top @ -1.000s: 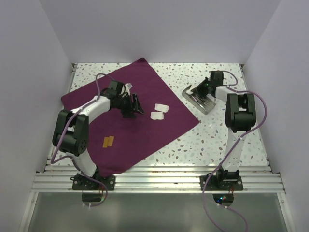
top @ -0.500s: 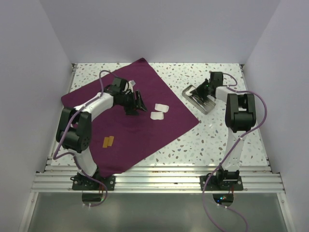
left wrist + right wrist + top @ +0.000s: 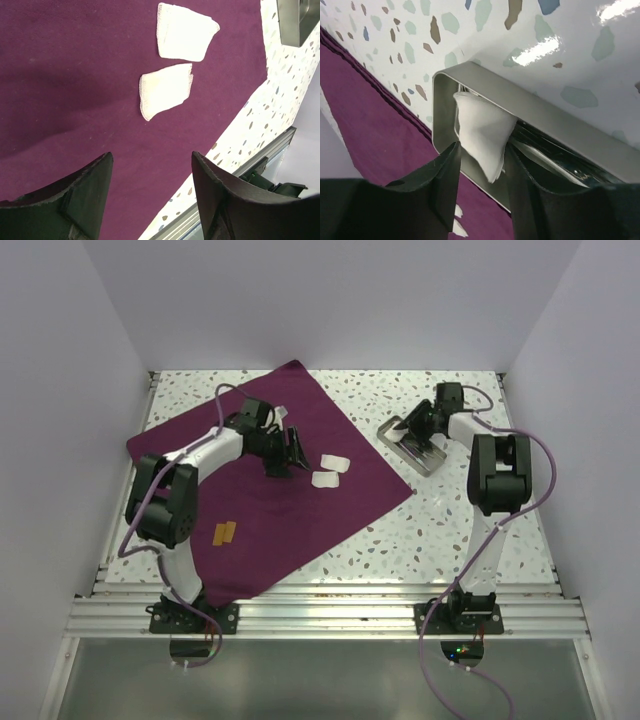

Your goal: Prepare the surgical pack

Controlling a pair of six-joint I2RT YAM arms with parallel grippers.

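Left gripper (image 3: 289, 454), spread and empty, has swung toward pads (image 3: 328, 470) at 3 o'clock on pack (image 3: 260, 530): pickup likely next; right gripper (image 3: 482, 147) fingers flank gauze (image 3: 481, 127) in tray (image 3: 560, 134), grip unclear

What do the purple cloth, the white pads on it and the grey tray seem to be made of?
The cloth looks like matte fabric: it lies in soft folds and gives no shine. The pads are probably gauze or cotton, matte, with fuzzy, slightly frayed edges. The tray is likely brushed metal, perhaps steel: grey, smooth, with dull reflections.
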